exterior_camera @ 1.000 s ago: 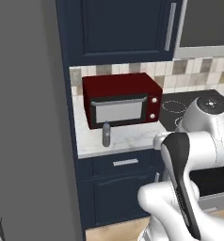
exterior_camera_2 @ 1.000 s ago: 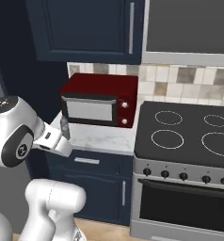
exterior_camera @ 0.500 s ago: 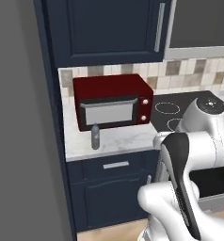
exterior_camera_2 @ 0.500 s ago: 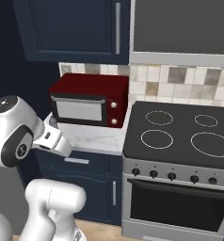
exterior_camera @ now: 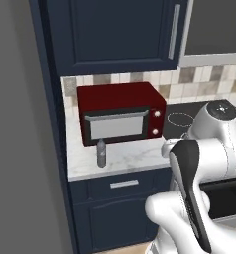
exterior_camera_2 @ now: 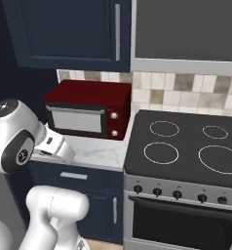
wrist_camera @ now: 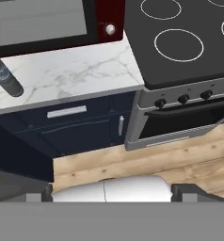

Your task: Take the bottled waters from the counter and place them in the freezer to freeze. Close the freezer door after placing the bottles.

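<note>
A bottle (exterior_camera: pixel 101 154) stands on the counter (exterior_camera: pixel 125 161) just before the microwave (exterior_camera: pixel 121 113), with the stovetop (exterior_camera_2: pixel 183 146) to the right and cabinets above and below.

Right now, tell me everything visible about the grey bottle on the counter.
The grey bottle is a small, smoky dark plastic bottle with a narrower neck and a grey cap. It stands upright on the white marble-look counter, near its front edge, just in front of the lower left corner of the dark red microwave. Whether it touches the microwave cannot be told. Nothing grips it. In the hand view it appears at the left edge.
</note>
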Motion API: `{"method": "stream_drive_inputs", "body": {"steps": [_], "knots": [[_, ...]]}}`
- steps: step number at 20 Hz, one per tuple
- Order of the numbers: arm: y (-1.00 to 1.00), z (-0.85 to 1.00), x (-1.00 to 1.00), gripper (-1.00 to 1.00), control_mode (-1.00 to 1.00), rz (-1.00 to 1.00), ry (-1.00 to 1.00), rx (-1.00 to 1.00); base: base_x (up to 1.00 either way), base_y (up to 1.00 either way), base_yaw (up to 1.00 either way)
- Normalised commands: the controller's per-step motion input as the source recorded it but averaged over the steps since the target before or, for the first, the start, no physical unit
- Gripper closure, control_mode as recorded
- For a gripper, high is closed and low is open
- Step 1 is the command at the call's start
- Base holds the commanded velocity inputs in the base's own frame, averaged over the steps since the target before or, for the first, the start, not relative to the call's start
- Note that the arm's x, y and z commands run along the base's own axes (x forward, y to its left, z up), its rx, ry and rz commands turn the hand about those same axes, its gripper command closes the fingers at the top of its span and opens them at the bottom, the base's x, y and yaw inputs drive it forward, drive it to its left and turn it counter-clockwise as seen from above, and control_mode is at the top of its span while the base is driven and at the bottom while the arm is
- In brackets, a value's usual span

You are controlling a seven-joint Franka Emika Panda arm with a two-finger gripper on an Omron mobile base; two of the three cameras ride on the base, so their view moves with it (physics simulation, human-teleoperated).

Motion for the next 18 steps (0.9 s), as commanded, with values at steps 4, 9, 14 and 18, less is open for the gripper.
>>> {"method": "stream_drive_inputs", "body": {"steps": [4,9,14,18], "knots": [[0.00,0.00,0.00,-1.00,1.00,0.00,0.00,0.00,0.33,-0.23,0.04],[0.00,0.00,0.00,-1.00,1.00,0.00,0.00,0.00,0.29,-0.18,0.07],[0.00,0.00,0.00,-1.00,1.00,0.00,0.00,0.00,0.38,-0.16,0.05],[0.00,0.00,0.00,-1.00,1.00,0.00,0.00,0.00,0.40,-0.13,0.04]]}}
